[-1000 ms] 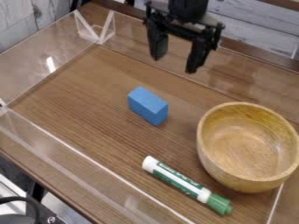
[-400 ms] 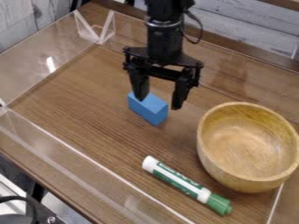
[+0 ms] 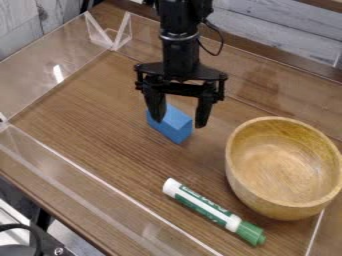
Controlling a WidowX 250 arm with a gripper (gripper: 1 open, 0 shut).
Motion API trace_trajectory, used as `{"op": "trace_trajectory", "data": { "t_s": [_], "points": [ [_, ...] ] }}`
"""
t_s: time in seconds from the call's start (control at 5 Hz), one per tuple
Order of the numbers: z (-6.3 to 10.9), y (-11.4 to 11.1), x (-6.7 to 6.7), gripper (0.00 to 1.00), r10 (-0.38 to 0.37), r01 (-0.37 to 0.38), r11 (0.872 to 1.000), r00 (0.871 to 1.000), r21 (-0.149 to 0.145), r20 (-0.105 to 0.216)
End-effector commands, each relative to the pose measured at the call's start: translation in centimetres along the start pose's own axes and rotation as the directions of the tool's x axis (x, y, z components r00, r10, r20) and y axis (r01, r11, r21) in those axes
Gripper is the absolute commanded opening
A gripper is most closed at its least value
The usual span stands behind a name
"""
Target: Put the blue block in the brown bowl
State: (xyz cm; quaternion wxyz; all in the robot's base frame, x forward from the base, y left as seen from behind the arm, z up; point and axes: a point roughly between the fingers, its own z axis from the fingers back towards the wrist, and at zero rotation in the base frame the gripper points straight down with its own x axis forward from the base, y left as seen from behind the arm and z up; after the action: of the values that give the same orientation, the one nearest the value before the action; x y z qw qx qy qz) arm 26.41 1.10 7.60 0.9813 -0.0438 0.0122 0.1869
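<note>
Nearest lies a white-and-green marker on the wooden worktop. Right of it sits the brown bowl, holding nothing. Farther back, the blue block rests on the worktop, left of the bowl. The pincer hangs over it, fingers spread wide, straddling the block without gripping.

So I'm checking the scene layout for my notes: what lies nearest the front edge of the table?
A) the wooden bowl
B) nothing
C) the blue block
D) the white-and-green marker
D: the white-and-green marker lies in front of both the brown bowl and the blue block.
</note>
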Motion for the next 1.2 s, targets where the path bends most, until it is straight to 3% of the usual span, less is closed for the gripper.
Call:
{"op": "trace_trajectory", "data": {
  "t_s": [0.0,0.4,1.0],
  "points": [
    [0.1,0.2,0.6,1.00,0.093,-0.092,0.995,0.995,-0.027,0.042],
    [-1.3,0.2,0.9,1.00,0.180,-0.177,0.983,0.982,-0.048,0.055],
    [-2.6,0.2,1.1,1.00,0.231,-0.226,0.972,0.971,-0.065,0.069]
  ]
}}
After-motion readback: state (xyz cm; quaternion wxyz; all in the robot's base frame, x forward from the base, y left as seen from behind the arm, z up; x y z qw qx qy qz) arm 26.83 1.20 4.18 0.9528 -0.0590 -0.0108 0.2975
